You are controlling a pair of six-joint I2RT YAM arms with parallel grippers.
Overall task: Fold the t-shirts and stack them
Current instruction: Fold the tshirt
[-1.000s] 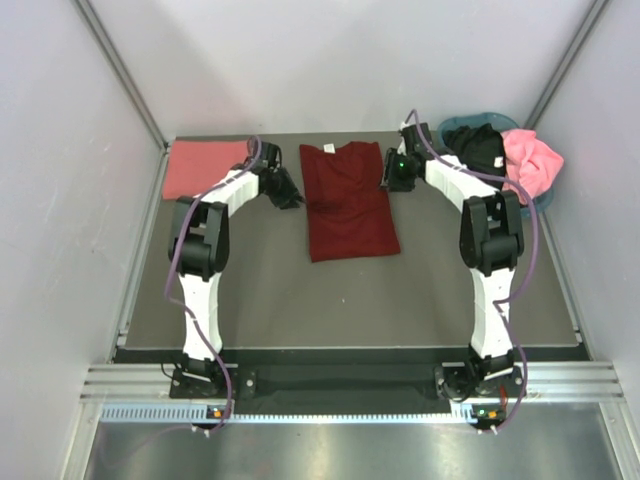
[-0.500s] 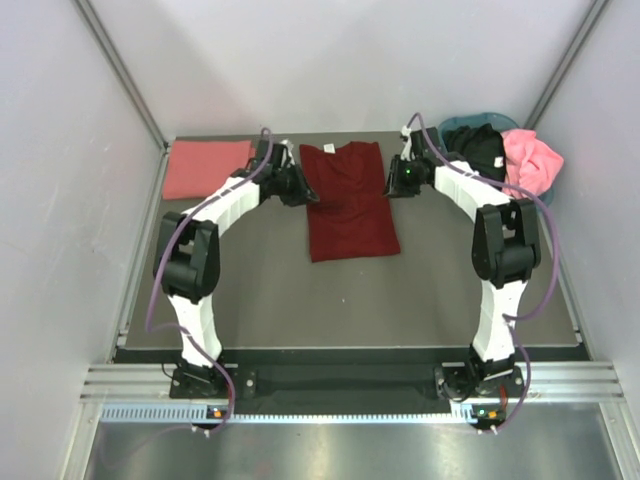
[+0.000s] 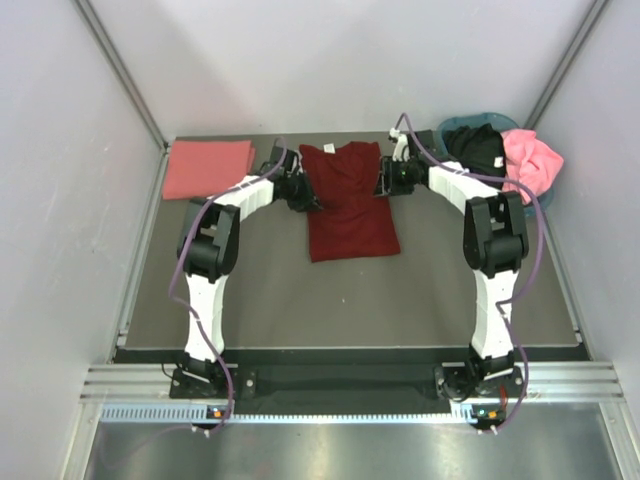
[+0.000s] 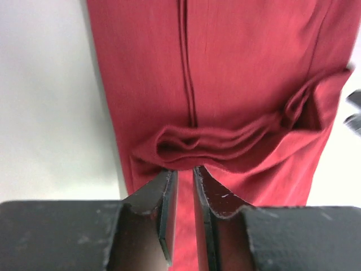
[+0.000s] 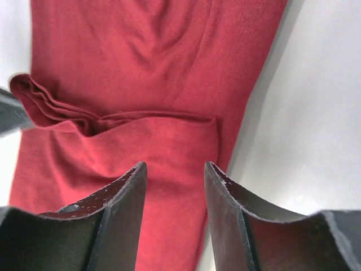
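Observation:
The dark maroon t-shirt (image 3: 347, 208) lies flat in the middle of the back of the table, collar away from me. My left gripper (image 3: 305, 195) is at its left edge. In the left wrist view its jaws (image 4: 181, 169) stand almost together, with a bunched fold (image 4: 225, 141) of the maroon cloth at their tips. My right gripper (image 3: 385, 180) hovers over the shirt's right edge. In the right wrist view it is open (image 5: 174, 165) above the maroon cloth (image 5: 141, 62), holding nothing. A salmon-pink t-shirt (image 3: 207, 168) lies folded at the back left.
A teal-blue basket (image 3: 490, 122) at the back right corner holds a black t-shirt (image 3: 478, 145) and a bright pink t-shirt (image 3: 530, 160) in a heap. Grey walls close in the dark table (image 3: 400, 290) on three sides.
My left gripper has moved right onto the maroon shirt's left edge. My right gripper has barely moved over the right edge, and its jaws spread a little wider.

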